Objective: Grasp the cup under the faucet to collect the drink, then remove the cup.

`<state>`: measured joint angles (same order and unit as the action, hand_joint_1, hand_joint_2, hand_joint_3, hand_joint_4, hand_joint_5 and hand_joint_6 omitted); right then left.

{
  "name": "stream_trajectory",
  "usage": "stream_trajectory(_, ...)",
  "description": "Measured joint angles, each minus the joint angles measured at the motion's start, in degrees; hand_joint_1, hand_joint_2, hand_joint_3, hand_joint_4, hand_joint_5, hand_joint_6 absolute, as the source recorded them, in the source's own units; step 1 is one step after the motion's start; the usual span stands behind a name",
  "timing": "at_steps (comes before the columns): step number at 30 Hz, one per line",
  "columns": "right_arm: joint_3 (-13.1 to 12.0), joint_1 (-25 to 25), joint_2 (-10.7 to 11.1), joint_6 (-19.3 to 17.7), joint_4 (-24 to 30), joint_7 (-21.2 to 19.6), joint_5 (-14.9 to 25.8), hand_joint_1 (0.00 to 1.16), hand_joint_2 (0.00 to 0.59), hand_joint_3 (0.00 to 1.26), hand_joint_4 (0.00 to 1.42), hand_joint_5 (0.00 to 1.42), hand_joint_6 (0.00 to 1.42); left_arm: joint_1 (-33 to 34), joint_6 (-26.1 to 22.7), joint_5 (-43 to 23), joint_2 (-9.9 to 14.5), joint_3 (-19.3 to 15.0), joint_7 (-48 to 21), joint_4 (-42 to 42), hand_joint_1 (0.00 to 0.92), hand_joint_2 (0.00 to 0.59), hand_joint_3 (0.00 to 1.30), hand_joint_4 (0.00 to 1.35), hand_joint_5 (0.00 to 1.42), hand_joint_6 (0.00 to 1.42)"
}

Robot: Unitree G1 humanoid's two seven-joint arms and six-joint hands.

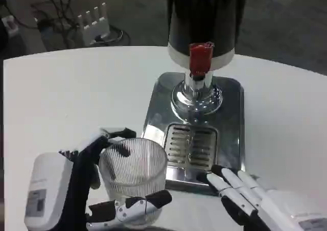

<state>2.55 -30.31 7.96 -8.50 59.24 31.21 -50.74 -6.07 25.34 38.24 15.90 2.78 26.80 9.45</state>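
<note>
A clear ribbed glass cup is held above the white table, left of the dispenser's drip grille. My left hand wraps around the cup, fingers behind it and thumb across its front. The cup looks empty. The dispenser has a dark body and a red tap handle above a chrome faucet. My right hand lies at the lower right, fingers extended toward the steel base's front edge, holding nothing.
The dispenser's steel base tray takes up the table's middle right. The white table has free surface at the left and back. Beyond its far edge are cables and a white object on the floor.
</note>
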Motion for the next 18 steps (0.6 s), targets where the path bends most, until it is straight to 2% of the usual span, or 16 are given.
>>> stream_trajectory(18,-0.8,-2.2,-1.6,-1.2,0.0,0.3,0.3,0.52,0.448,0.07,0.00,0.00,0.00,0.7,0.1,0.0,-0.1,-0.1,-0.3,0.0,0.470,0.005,0.77,0.87,0.97,1.15)
